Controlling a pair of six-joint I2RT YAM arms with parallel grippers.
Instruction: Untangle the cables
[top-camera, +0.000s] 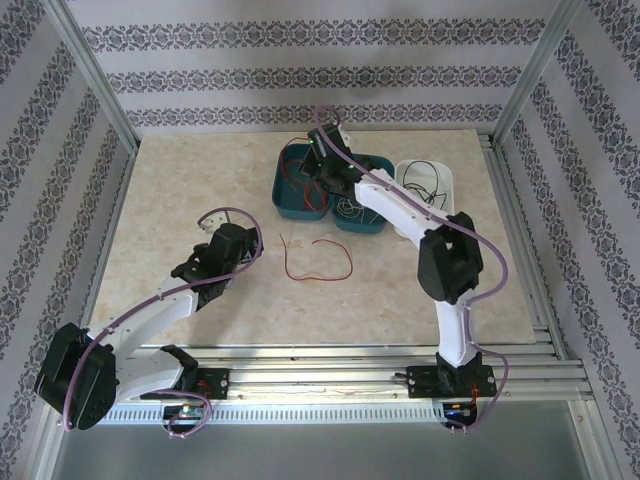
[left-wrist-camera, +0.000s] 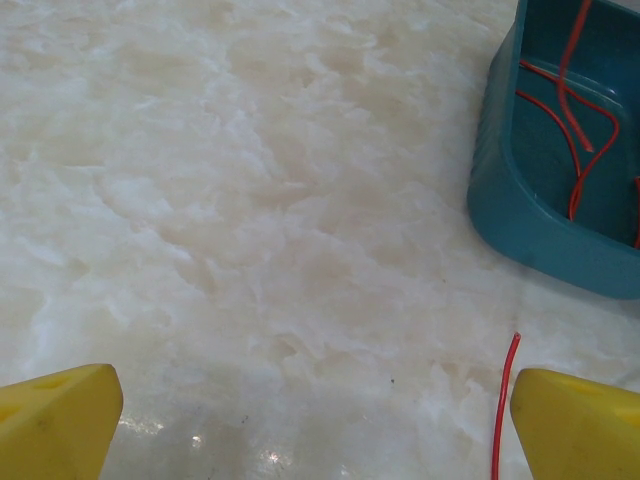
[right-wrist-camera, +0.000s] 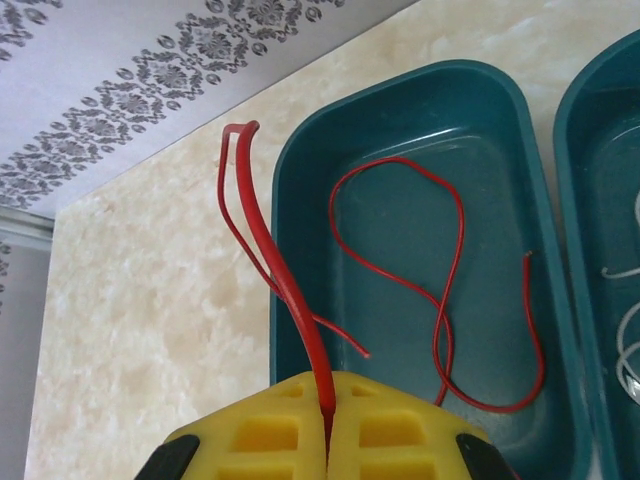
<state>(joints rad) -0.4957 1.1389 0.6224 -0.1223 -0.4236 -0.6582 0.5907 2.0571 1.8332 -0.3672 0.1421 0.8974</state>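
Teal tray (right-wrist-camera: 395, 215) holding a looped red strand (right-wrist-camera: 455, 250) sits below the outstretched right gripper (right-wrist-camera: 327, 425), clamped on a red cable (right-wrist-camera: 265, 225). Left gripper (left-wrist-camera: 318, 425), jaws wide apart, hovers low over the marble table (left-wrist-camera: 250, 200) beside another red wire (left-wrist-camera: 505, 400).

Left arm (top-camera: 150, 315) and right arm (top-camera: 400, 205), matched pair: white moulded link shells, bulky black joint housings, black base blocks (top-camera: 450, 378). One thin lilac cable (top-camera: 236, 209) looped loosely along each. Left tool (left-wrist-camera: 315, 435), right tool (right-wrist-camera: 327, 430): blunt yellow fingers (right-wrist-camera: 270, 435), faces moulded with rectangular recesses, black trim at outer edges
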